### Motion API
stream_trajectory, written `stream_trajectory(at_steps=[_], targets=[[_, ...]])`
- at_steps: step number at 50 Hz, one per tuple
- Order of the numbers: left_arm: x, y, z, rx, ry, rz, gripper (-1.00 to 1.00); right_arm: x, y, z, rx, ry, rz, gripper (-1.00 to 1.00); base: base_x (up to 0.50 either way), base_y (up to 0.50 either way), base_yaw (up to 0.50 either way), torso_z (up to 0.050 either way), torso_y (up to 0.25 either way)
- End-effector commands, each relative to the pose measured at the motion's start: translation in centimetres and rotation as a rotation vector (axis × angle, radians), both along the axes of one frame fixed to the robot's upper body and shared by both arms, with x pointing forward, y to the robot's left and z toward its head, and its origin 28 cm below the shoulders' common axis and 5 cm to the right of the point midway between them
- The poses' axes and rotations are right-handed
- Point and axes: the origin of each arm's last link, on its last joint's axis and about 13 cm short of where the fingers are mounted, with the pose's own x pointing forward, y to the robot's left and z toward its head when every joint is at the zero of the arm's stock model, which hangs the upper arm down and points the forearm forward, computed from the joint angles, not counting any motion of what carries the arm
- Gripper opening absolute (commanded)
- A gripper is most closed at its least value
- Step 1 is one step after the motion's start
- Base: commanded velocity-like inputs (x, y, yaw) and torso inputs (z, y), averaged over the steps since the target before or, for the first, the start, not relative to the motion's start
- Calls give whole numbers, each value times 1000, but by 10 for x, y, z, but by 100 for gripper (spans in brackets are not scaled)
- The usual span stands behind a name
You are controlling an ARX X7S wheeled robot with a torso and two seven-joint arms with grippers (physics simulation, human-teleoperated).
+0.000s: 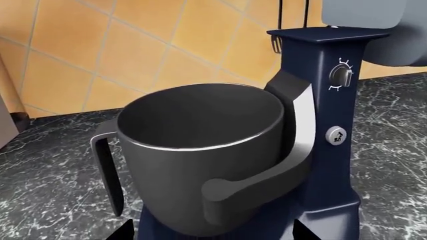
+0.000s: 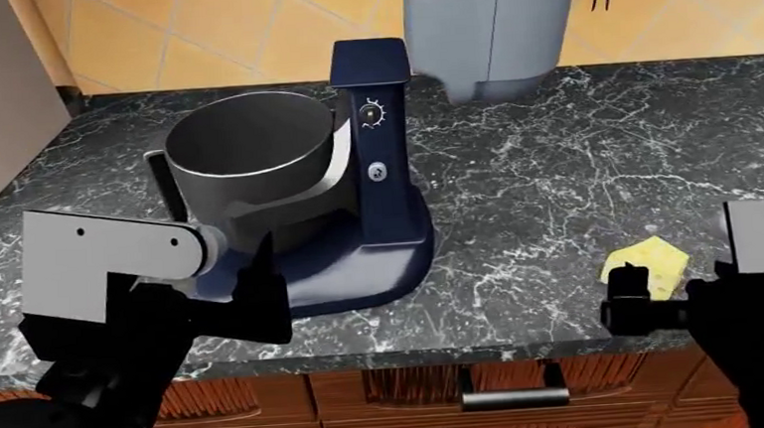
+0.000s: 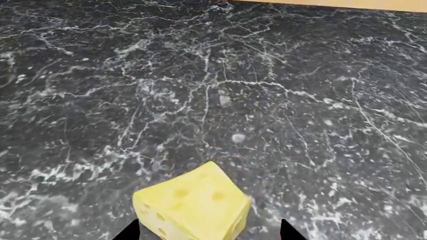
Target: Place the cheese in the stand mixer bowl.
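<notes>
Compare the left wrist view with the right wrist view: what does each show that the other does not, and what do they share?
Only the left wrist view shows the bowl, empty, with its side handle, held on the navy mixer with its dial, plus the tiled wall and part of a grey appliance. Only the right wrist view shows the cheese, lying on the counter between dark fingertips at the frame's edge. Both show the black marble counter and dark fingertips at the edge.

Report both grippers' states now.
Left gripper: open, empty, fingertips apart before the dark grey metal bowl.
Right gripper: open, fingertips either side of the pale-yellow holed cheese wedge, not closed on it.
</notes>
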Motion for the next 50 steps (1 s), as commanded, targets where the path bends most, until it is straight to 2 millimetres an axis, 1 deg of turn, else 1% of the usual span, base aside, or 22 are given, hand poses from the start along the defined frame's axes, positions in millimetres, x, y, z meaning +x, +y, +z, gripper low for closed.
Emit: stream_trajectory(at_steps=[1, 7, 16, 18, 20, 26, 27, 28, 29, 30, 33, 40, 46, 50], targets=[[0, 0, -1, 0, 3, 0, 100, 16, -12, -11, 27, 54, 8, 100, 0, 0, 0, 0, 0], [0, 1, -1, -1, 4, 3, 100, 22, -17, -13, 23, 71, 2, 100, 0, 0, 0, 0, 0], [0, 1, -3, -4, 8, 4, 100, 31, -18, -12, 14, 78, 13, 100, 0, 0, 0, 0, 0], [1, 1, -3, -6, 9, 3, 100, 31, -17, -14, 15, 83, 20, 100, 0, 0, 0, 0, 0], [1, 1, -3, -6, 10, 4, 100, 30, -15, -17, 15, 110, 74, 100, 0, 0, 0, 0, 0], [1, 1, -3, -5, 10, 3, 100, 26, -13, -21, -32, 97, 116, 100, 0, 0, 0, 0, 0], [1, 1, -3, -4, 10, 3, 100, 24, -11, -21, -47, 92, 127, -100, 0, 0, 0, 0, 0], [1, 1, -3, -5, 10, 3, 100, 23, -11, -21, -46, 84, 117, -100, 0, 0, 0, 0, 0], [1, 0, -3, -3, 10, 3, 100, 19, -8, -20, -62, 74, 145, -100, 0, 0, 0, 0, 0], [1, 0, -3, -4, 10, 2, 100, 19, -8, -18, -56, 64, 132, -100, 0, 0, 0, 0, 0], [1, 0, -2, -3, 9, 1, 100, 15, -5, -16, -77, 33, 171, -100, 0, 0, 0, 0, 0], [0, 1, -2, -4, 8, 3, 100, 10, -5, -9, -77, -17, 174, -100, 0, 0, 0, 0, 0], [0, 1, -1, -7, 6, 0, 100, 3, -8, 8, -63, -96, 156, -100, 0, 0, 0, 0, 0], [-1, 0, 1, -11, 1, -9, 100, -10, -4, 21, -61, -161, 220, -100, 0, 0, 0, 0, 0]])
